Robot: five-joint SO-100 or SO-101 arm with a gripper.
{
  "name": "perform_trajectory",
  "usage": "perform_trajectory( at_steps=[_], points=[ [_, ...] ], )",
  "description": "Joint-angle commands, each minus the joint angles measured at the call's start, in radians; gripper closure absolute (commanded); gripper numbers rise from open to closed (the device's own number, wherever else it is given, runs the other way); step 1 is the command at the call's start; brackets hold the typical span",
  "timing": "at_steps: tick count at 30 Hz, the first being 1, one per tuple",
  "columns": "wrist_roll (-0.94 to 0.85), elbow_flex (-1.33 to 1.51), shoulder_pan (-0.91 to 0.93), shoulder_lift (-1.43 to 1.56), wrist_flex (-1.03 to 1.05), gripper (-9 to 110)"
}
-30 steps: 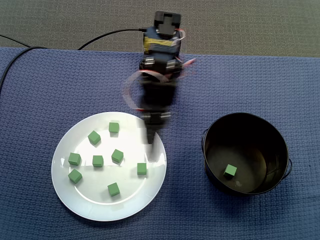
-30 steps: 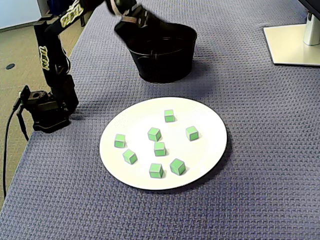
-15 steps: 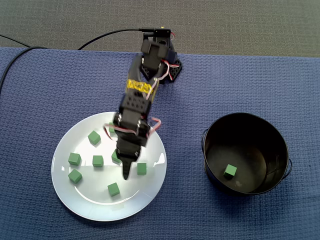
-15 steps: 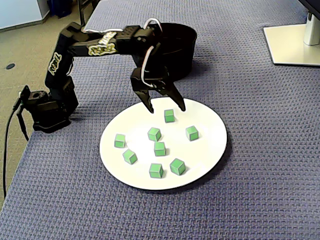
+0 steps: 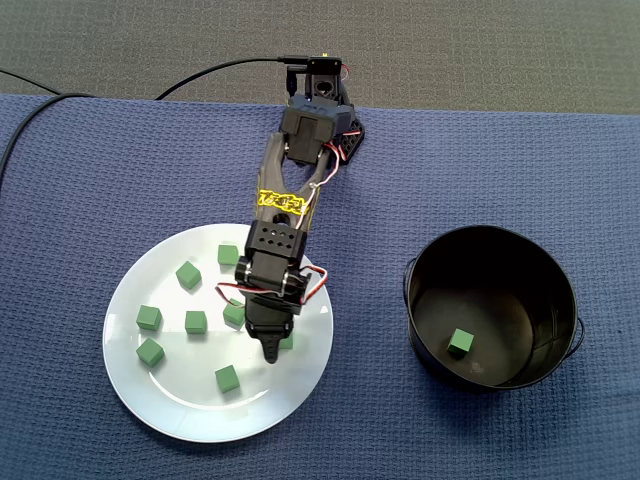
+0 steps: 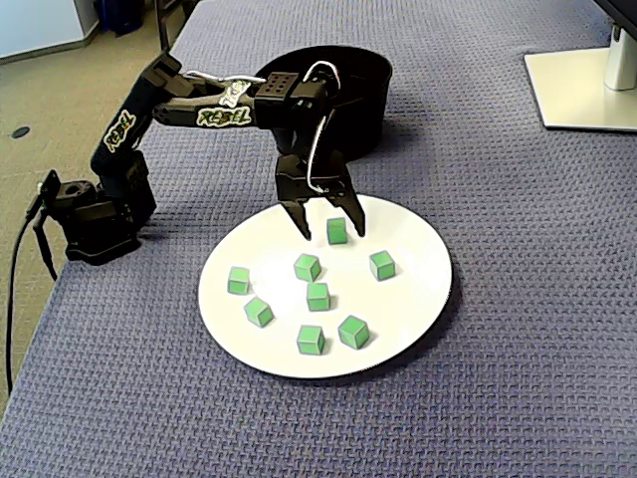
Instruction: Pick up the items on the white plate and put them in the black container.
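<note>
Green foam cubes (image 6: 318,297) dot a white plate (image 6: 418,299) on a table covered with blue woven cloth (image 6: 518,249), as a black robot arm (image 6: 204,105) bends over the dish. From its base (image 6: 95,214) at the cloth's edge, the arm rises steeply, folds at the elbow and runs roughly level across to the plate, its wrist turned straight down. The jaws are spread wide and point at the plate, one fingertip (image 6: 302,231) on each side of a single cube (image 6: 337,231) that sits on the plate's side towards the black container (image 6: 358,110); nothing is gripped, and a gap shows between the cube and at least one finger. In a fixed view from above, the arm (image 5: 285,205) stretches from its base (image 5: 340,140) down the picture onto the right half of the plate (image 5: 180,420), and the jaws cover most of that cube (image 5: 289,343). Seven more cubes lie loose and apart across the plate, among them one near the upper rim (image 5: 228,255) and one low down (image 5: 228,378). The round container (image 5: 420,290) stands just right of the plate in that view, with one green cube (image 5: 460,342) resting on its floor. A black cable (image 5: 220,68) trails away from the base over grey carpet.
</note>
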Motion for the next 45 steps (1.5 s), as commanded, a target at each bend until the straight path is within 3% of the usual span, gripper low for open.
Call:
perform_trajectory(
  at_steps=[1, 9, 18, 26, 30, 33, 38, 45],
  points=[
    [-0.002, -0.049, -0.035, 0.005, -0.012, 81],
    [0.017, -0.049, -0.060, -0.002, -0.034, 99],
    [0.000, -0.044, -0.054, 0.038, -0.014, 101],
    [-0.072, -0.150, -0.057, 0.571, 0.110, 102],
    [-0.080, -0.215, -0.209, 0.815, 0.031, 102],
    [-0.112, -0.282, -0.428, 0.828, -0.006, 102],
    [-0.245, -0.511, -0.764, 0.531, 0.117, 102],
    [-0.281, -0.491, -0.868, 0.169, 0.141, 102]
  ],
)
